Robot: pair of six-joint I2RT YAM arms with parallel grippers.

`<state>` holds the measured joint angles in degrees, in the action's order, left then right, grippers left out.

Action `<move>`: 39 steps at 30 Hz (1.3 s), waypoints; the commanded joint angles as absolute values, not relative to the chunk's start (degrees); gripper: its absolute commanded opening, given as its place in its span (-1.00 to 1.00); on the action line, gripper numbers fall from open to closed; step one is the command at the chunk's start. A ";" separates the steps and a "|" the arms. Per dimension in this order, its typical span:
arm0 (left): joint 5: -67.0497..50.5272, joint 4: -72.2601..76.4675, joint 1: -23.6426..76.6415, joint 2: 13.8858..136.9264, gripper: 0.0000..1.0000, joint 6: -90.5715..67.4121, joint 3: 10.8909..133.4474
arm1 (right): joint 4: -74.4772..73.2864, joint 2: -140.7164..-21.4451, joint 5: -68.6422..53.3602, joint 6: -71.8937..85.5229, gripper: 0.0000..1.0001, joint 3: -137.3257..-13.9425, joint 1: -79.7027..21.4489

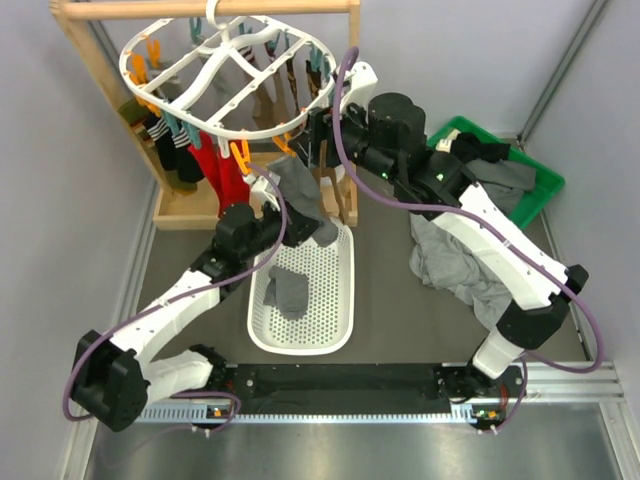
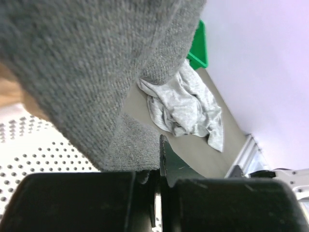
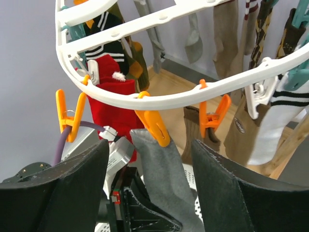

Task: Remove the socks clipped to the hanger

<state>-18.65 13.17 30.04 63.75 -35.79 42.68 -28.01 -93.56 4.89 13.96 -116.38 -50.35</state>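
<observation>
- Step in hand: freeing one grey sock (image 3: 164,179) from the hanger (image 3: 174,100). It is not yet off; its top edge sits in the orange clip (image 3: 153,126) on the near rim, centre of the right wrist view.
- Left gripper (image 2: 158,179): jaws pressed together, pinching the sock's lower part. The knit fills the upper left of the left wrist view and runs down into the jaws.
- Top view: left gripper (image 1: 268,212) at centre frame, just below the hanger's lower edge. The sock (image 1: 300,195) hangs from the rim to it, above the top end of the white basket (image 1: 330,290).
- Right gripper (image 3: 150,150): fingers spread wide, one on each side of the sock, tips just under the clip. They touch neither the clip nor the cloth, as far as I can tell.
- A second grey sock (image 1: 285,290) lies in the basket, lower centre of the top view.
- Other socks (image 3: 113,104) hang clipped round the rim: red, striped black, argyle and tan. Much of the task is left, by my reading.
- Next move, as I judge it:
  - The right gripper rises a little and squeezes the clip's handles, so that its mouth opens.
  - The left arm then draws the sock downward.
  - The squeeze must land on the handles, not on the cloth. The clip hangs loose from the rim and may swing aside.
  - The sock then goes into the basket below.
</observation>
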 commanded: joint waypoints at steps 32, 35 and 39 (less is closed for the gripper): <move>-20.56 17.93 29.97 60.55 -1.00 -40.61 44.12 | -24.87 -102.13 19.95 4.92 0.27 -126.39 -58.89; -20.57 16.88 29.97 61.35 -1.00 -38.95 44.91 | -25.49 -101.87 19.51 5.62 0.26 -126.47 -58.97; -20.22 14.59 29.97 62.57 -1.00 -36.48 46.14 | -29.17 -100.03 17.14 7.99 0.25 -128.49 -59.15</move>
